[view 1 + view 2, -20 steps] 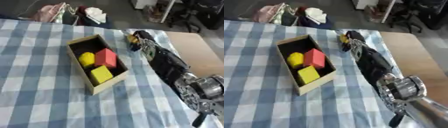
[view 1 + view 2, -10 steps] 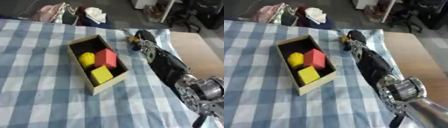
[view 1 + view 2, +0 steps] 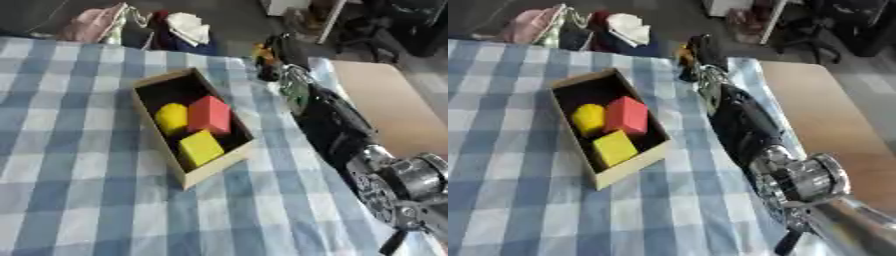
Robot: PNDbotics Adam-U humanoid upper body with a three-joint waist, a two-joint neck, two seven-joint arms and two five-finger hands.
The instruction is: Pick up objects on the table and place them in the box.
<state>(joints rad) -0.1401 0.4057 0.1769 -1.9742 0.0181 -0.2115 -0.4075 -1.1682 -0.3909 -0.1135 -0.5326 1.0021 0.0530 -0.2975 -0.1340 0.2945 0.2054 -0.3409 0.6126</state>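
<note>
My right arm [image 3: 337, 125] runs up the right side of the table, black and glossy, with a ribbed silver joint [image 3: 802, 182] nearest my eyes. My right hand [image 3: 697, 55] lies at the far end of it, by the table's back edge, a dark shape with a speck of orange or yellow beside it. It is too blurred for me to tell whether the fingers are spread, pressed together or pinching anything; it may be touching that speck, but I cannot say.

Left of my forearm, and nearer to me than the hand, sits the box [image 3: 157, 135], a shallow tan cardboard tray with thin upright walls and a dark inside, turned askew to the cloth's checks. Three pieces lie in it, packed toward its near end. The red block [image 3: 210, 114] is a matte cube-like shape closest to my arm. The yellow ball [image 3: 171, 118] is a rounded lump just left of the red one, touching it as far as I can see. The yellow block [image 3: 200, 148] is flat-faced and square, lying in front of both.

The cloth [image 3: 70, 200] is a soft blue and white check, a little rumpled, covering the table to the left of my arm. To the right of my arm a bare brown tabletop [image 3: 833, 115] shows, smooth and plain. Beyond my hand, off the table, bags and folded fabric [image 3: 188, 27] are heaped on a dark floor.
</note>
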